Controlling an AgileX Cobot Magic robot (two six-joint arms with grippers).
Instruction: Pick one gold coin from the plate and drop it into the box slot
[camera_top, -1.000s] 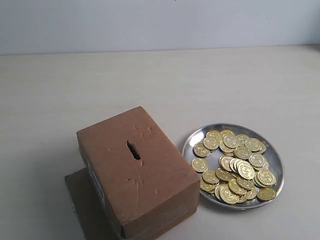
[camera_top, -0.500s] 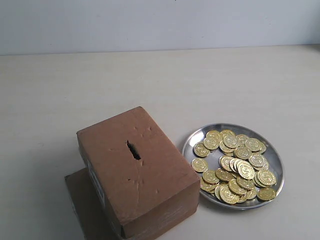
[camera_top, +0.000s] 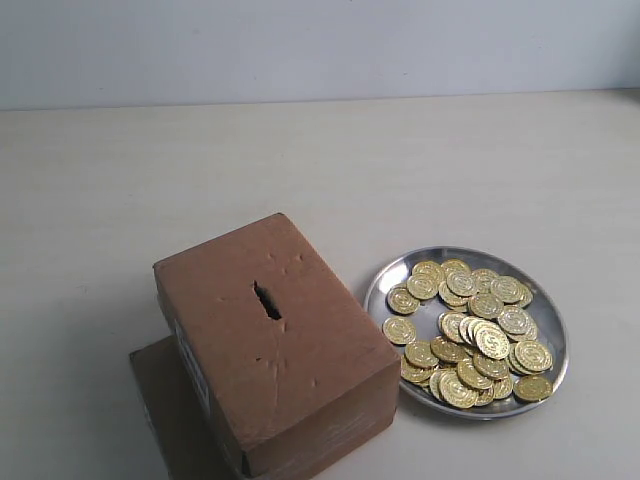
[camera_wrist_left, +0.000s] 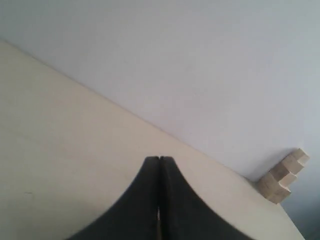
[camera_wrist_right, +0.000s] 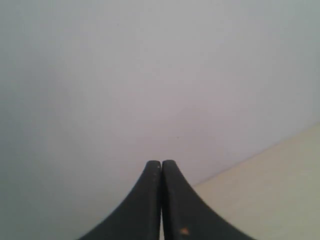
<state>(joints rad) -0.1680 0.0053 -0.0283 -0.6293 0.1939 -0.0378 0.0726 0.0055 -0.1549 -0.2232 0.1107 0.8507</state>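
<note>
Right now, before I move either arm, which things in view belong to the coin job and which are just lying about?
For the job:
- plate holding the gold coins
- box and its box slot
- left gripper and right gripper, both shut and empty

Just lying about:
- flat cardboard sheet under the box
- stacked wooden blocks at the table's edge, seen only in the left wrist view

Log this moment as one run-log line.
left gripper shut, empty | right gripper shut, empty | gold coins piled on round silver metal plate | brown cardboard box beside plate, top slit uncovered
</note>
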